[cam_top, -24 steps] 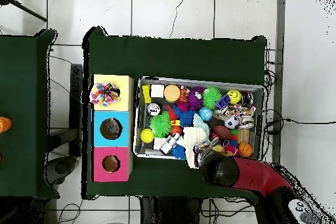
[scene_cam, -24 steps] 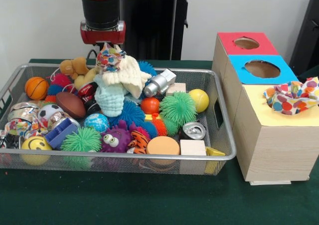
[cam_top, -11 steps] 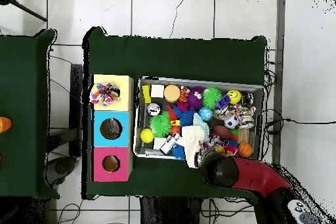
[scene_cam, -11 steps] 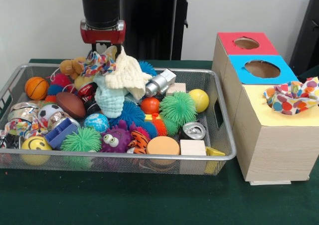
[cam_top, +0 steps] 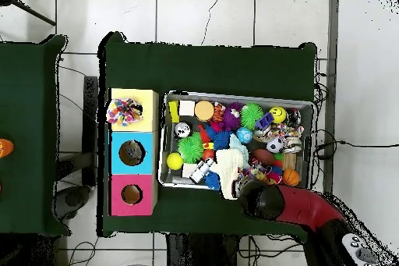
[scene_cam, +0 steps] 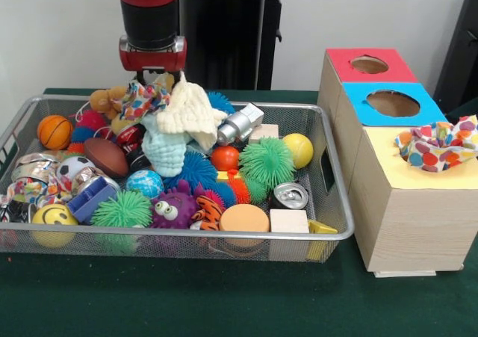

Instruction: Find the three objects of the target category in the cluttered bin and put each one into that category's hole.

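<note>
Front view: end effector [scene_cam: 153, 74] hanging over the back part of the wire bin [scene_cam: 224, 236], slightly left of centre, just above a dotted cloth [scene_cam: 142, 96] bunched against a cream knitted cloth [scene_cam: 187, 111] and a pale blue knitted cloth [scene_cam: 164, 149]. Tips hidden behind the fabric, but the fingers are apart, not clamped on the dotted cloth. Around the cloth pile: a basketball [scene_cam: 54, 131], a brown football [scene_cam: 105, 156], green spiky balls, a purple toy with eyes [scene_cam: 173, 210], a crushed can [scene_cam: 290, 195], a yellow ball [scene_cam: 298, 150]. Right of the bin, a box with red [scene_cam: 370, 66], blue [scene_cam: 392, 104] and yellow [scene_cam: 418, 174] tops; a second dotted cloth [scene_cam: 438, 146] lying over the yellow top's hole.

Overhead view: red arm [cam_top: 300, 207] reaching over the bin's near edge, the pale cloths [cam_top: 231, 171] just beside it. Second dotted cloth [cam_top: 124, 110] on the yellow section. Green table [cam_top: 218, 64] beneath.
</note>
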Available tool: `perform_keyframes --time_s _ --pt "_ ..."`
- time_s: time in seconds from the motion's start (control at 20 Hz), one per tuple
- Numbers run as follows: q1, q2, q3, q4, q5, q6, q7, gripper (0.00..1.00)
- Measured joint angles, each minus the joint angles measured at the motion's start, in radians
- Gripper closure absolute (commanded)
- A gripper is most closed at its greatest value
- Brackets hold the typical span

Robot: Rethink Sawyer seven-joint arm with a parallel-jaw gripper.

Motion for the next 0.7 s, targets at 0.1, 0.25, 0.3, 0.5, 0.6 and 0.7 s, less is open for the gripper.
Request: perform_keyframes --time_s 0.1,0.25,0.3,0.5,0.6,0.7 --pt "-0.021 -0.001 0.004 -0.012 0.0 0.03 0.0 0.0" --pt "-0.052 -0.009 0.009 -0.027 0.0 0.09 0.0 0.0" --pt "-0.063 -0.011 0.011 -0.035 -0.003 0.113 0.0 0.0" --pt "-0.103 -0.022 0.024 -0.066 -0.018 0.201 0.0 0.0" --pt "-0.116 -0.026 0.03 -0.076 -0.023 0.226 0.0 0.0" --pt "-0.13 -0.029 0.038 -0.083 -0.027 0.242 0.0 0.0"
